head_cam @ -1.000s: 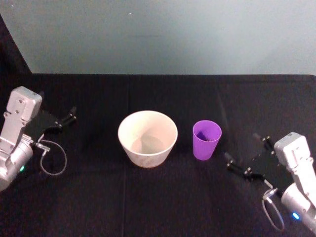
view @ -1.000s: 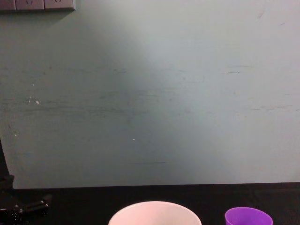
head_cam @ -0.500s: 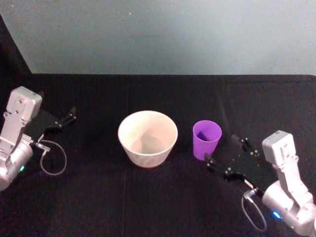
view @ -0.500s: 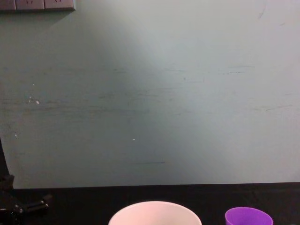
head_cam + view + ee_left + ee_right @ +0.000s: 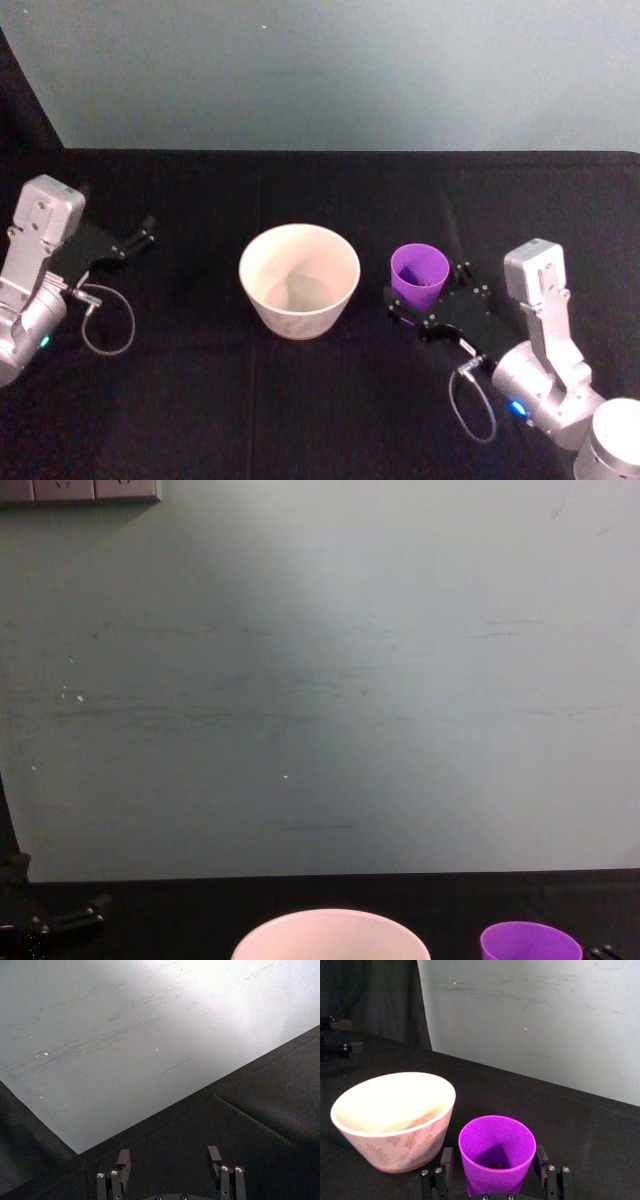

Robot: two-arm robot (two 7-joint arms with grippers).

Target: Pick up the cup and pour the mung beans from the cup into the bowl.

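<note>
I see right gripper (image 5: pixel 493 1160) wide open around cup (image 5: pixel 415 272), not clamped; I'd grip mid-wall, light slick plastic. bowl (image 5: pixel 299 236) at its 9 o'clock; left gripper (image 5: pixel 170 1156) parked beyond, open, empty

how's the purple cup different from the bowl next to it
The cup is bright purple; the bowl is white to pale pink, with a faint pattern on its wall. The cup is narrow and slightly tapered; the bowl is much wider. The cup stands between the open jaws of the right gripper; the bowl stands free. Both stand upright, mouths up, on the black table.
</note>
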